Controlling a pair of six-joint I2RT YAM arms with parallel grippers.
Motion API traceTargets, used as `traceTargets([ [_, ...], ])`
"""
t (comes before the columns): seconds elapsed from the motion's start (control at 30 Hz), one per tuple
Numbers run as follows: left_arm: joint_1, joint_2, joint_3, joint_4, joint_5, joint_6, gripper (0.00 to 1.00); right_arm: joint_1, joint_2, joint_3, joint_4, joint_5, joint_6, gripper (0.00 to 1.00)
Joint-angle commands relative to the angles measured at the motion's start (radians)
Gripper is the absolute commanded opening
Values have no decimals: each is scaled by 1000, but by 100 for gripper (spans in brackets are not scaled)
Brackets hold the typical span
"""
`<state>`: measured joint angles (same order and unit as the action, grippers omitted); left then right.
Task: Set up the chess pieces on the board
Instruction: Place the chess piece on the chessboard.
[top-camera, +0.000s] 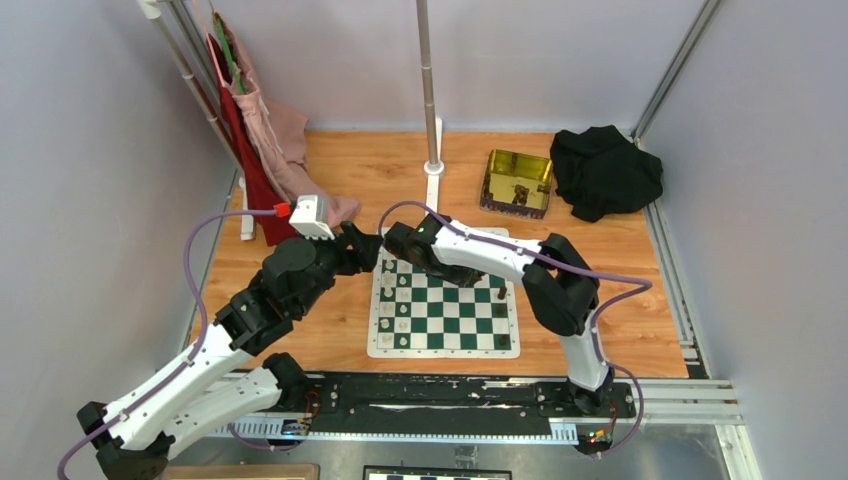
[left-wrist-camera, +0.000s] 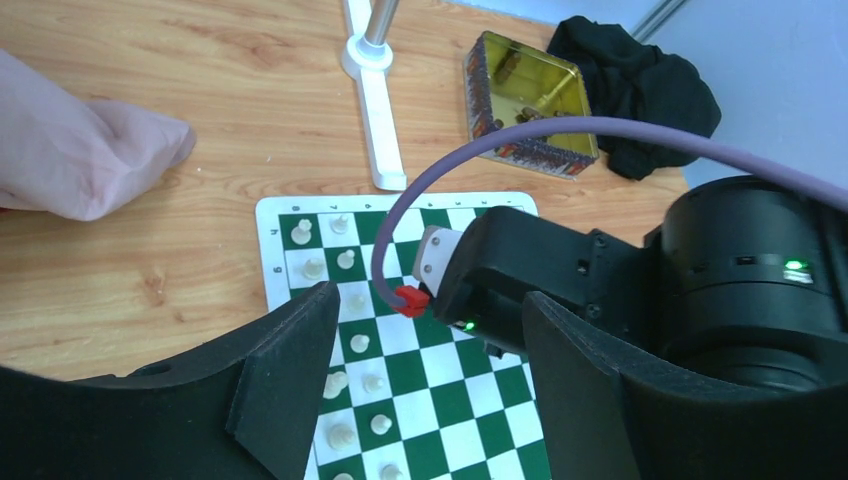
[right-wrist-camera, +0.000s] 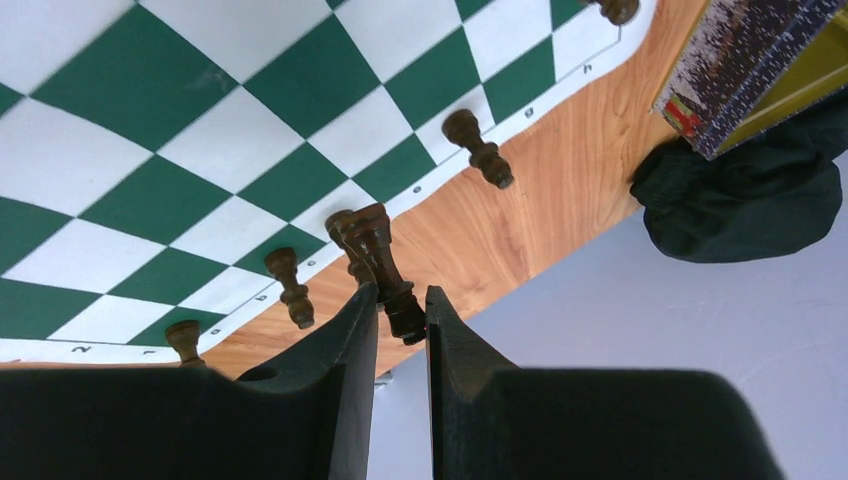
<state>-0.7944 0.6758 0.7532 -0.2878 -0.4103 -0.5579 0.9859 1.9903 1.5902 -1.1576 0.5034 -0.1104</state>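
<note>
Right gripper (right-wrist-camera: 400, 300) pinching dark brown piece (right-wrist-camera: 380, 250) near top, jaws nearly closed, hanging over board (right-wrist-camera: 130, 90) edge row beside standing dark pieces (right-wrist-camera: 478, 148). Placing step under way; next calling for lowering upright onto free square, releasing. Left gripper (left-wrist-camera: 430, 295) gaping, empty, hovering above cream pieces (left-wrist-camera: 345, 260).

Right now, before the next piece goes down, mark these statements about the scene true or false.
1. The right end effector grips a dark brown chess piece. True.
2. The left end effector holds a cream-white piece. False: its jaws are open and empty above the board.
3. The gold tin stands on the board. False: it sits on the wooden table beyond the board's far edge.
4. Cream-white pieces stand on the board. True.
</note>
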Motion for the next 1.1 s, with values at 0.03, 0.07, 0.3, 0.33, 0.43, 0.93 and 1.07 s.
traceTargets([
  [0.03,-5,-4,1,2,-33,7,73,11,73,56,-78,9,-18,0],
  [0.07,-6,-2,3,2,-34,8,73,11,80,59,-75,1,-25,0],
  [0.3,-6,9,12,5,-29,9,73,4,103,69,-43,-35,-59,2],
  [0.33,-5,11,14,4,-28,8,73,3,103,69,-40,-40,-60,2],
  [0.43,-6,19,16,10,-24,6,73,-2,106,67,-29,-55,-64,4],
  [0.93,-8,29,15,21,-13,-1,73,-13,141,61,-9,-90,-74,14],
  [1.07,-9,32,11,25,-11,0,72,-12,152,69,-8,-91,-74,20],
])
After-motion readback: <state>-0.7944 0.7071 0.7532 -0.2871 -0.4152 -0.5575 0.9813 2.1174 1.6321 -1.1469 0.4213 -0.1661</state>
